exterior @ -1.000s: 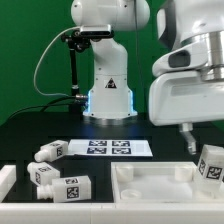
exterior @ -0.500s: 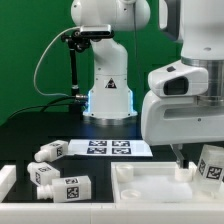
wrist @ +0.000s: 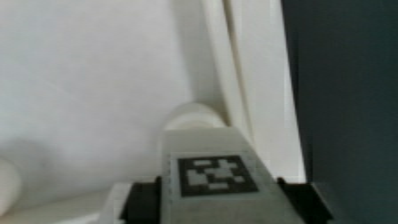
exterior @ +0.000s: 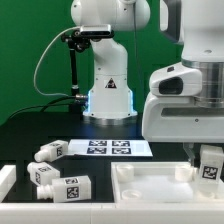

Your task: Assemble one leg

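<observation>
A white leg [exterior: 208,166] with a black-and-white tag stands tilted at the exterior view's right, over the white tray-like panel [exterior: 150,190]. My gripper [exterior: 199,154] is down on it. In the wrist view the leg [wrist: 212,160] fills the space between my gripper [wrist: 214,206] jaws. The dark fingers [wrist: 143,202] are on both of its sides, but the gripper is still closing on it. Beyond the leg, the panel's flat floor [wrist: 89,90] and raised rim [wrist: 249,70] show. Three more legs [exterior: 47,152] [exterior: 40,174] [exterior: 68,187] lie at the exterior view's left.
The marker board [exterior: 105,148] lies flat in the middle of the black table, in front of the arm's white base [exterior: 110,95]. A white block [exterior: 6,180] sits at the exterior view's left edge. A black cable and stand [exterior: 75,60] rise behind.
The arm has come down and toward the exterior view's left over the right-hand leg, then shifted slightly right. The fingers now sit around that leg. The other legs have not moved.
</observation>
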Tool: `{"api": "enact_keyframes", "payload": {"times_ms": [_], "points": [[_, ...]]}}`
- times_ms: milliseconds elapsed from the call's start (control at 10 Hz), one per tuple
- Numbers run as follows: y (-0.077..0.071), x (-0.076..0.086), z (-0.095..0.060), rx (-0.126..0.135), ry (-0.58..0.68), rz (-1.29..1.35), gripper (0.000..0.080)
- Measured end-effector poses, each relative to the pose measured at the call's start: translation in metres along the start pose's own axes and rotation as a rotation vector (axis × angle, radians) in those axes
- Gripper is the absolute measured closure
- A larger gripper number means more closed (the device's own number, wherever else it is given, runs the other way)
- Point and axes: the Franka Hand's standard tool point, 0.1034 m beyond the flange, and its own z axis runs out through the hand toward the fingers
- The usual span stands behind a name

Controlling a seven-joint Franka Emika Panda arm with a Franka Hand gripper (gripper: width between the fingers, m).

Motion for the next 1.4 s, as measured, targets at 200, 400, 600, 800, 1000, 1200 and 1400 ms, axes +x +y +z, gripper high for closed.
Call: {"api": "enact_keyframes", "payload": {"times_ms": [200,400,600,800,1000,1200,1400], "points": [[-0.0004,-0.0004,0.0005,0.0,0.0,0.146,0.0514],[-0.0012,-0.0027,0.0018,0.025,0.079,0.396,0.0514],[-0.0026,-0.0007,0.0014,0.065,0.128,0.705,0.0514],[-0.0013,0.0016,0.0013,0.123,0.153,0.922,0.0514],[-0.001,0.002,0.0012,0.135,0.146,0.98,0.0514],[-0.0013,0.0016,0.002,0.131,0.146,0.944,0.0276],[-0.0027,-0.0005,-0.0021,0.056,0.174,0.518,0.0173]]}}
